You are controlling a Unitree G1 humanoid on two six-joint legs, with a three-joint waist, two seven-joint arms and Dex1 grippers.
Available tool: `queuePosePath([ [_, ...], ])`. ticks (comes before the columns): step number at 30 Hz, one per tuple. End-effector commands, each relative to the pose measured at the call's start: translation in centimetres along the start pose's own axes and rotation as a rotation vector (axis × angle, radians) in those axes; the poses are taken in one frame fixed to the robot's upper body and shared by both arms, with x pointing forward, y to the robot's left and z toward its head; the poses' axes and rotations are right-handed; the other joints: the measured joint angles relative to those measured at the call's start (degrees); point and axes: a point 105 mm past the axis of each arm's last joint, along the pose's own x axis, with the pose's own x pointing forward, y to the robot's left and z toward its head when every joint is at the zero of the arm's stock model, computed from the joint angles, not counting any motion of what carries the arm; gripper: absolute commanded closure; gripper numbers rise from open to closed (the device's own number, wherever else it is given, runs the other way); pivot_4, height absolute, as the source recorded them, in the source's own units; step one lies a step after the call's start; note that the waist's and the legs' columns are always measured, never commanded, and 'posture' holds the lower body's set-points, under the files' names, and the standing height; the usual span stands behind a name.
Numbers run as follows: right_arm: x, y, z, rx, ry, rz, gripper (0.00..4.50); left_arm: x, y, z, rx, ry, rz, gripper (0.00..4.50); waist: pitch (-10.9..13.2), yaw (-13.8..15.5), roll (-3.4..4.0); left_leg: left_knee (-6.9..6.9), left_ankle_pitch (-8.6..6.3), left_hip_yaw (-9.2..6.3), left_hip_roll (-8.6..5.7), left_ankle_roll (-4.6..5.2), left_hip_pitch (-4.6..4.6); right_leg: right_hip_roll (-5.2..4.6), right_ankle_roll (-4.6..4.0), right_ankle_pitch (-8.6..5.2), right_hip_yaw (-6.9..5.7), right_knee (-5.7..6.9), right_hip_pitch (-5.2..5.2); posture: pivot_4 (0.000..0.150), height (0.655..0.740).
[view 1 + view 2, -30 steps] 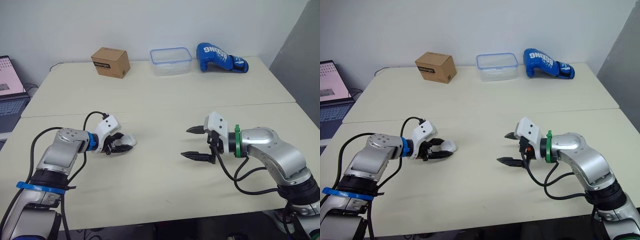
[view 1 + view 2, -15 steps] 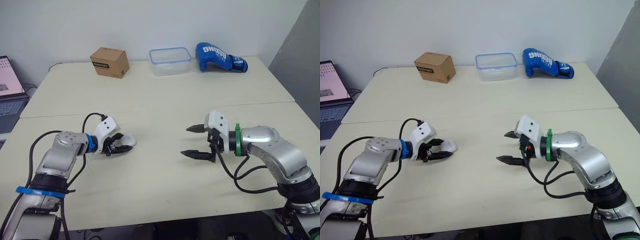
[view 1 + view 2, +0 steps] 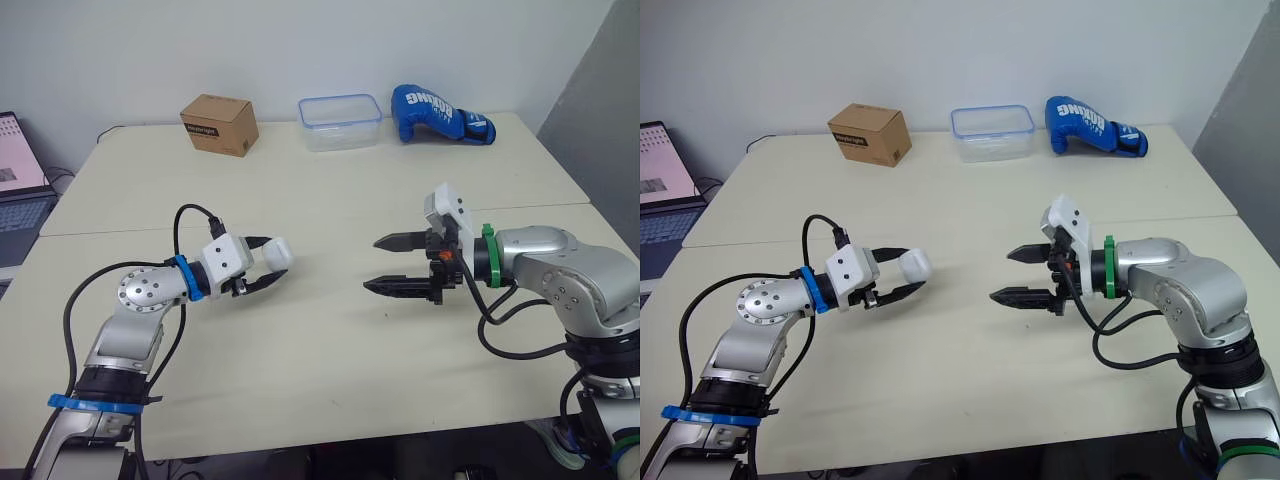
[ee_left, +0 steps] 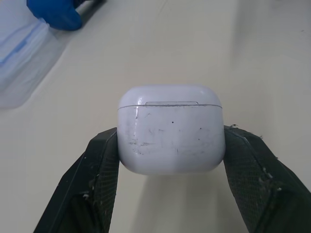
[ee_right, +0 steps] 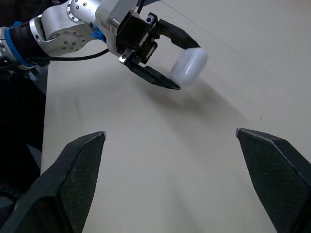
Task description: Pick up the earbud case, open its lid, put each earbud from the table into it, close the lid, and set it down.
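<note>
The earbud case (image 4: 171, 136) is clamped between the two black fingers (image 4: 99, 170) of the left gripper (image 3: 272, 262), which are spread just as wide as the case and pressed against its two opposite sides. The lid is seen closed, its seam running across the end of the case that points away from the wrist. The case is held a little above the table (image 3: 330, 200), where its shadow is cast. Facing this claw, well apart across a stretch of tabletop, the right gripper (image 3: 372, 264) is found with its fingers spread wide and nothing held between them, its tips pointed toward the case. Much farther out, beyond both claws at the far edge of the table, three things are lined up: a cardboard box (image 3: 219, 124) beyond the left claw, a clear plastic container (image 3: 341, 108) with a blue-rimmed lid about midway, and a blue boxing glove (image 3: 440, 116) beyond the right claw. A laptop (image 3: 20, 180) is seen off the table's edge, outward of the left arm. All of these are kept well away from the space between the claws.
</note>
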Motion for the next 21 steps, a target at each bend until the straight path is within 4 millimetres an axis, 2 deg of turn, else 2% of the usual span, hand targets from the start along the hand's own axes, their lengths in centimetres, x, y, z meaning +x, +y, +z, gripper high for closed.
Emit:
queuePosePath([
  [1,-0.4,0.0,1.5,-0.004,-0.050,-0.002,0.00,0.6,0.9,3.3,0.099,-0.126,0.073,1.75,0.00,0.04,0.00,0.01,0.00,0.00,0.00,0.00,-0.01,0.00,0.00,0.00,-0.01,0.00,0.00,0.150,0.7307],
  [7,0.1,0.1,1.2,0.021,-0.039,0.002,0.00,1.8,-0.2,4.8,0.135,-0.188,0.077,1.75,0.00,0.00,0.00,0.01,0.00,0.02,0.00,0.00,-0.01,0.00,0.00,0.00,0.01,0.02,-0.04,0.150,0.7307],
  [21,1.9,-0.3,1.5,0.192,-0.029,-0.007,0.00,2.6,-1.4,8.0,0.298,-0.267,-0.054,1.75,0.00,-0.05,0.00,0.00,0.00,0.06,-0.01,0.00,-0.03,0.01,0.00,0.00,0.07,0.05,-0.12,0.150,0.7307],
])
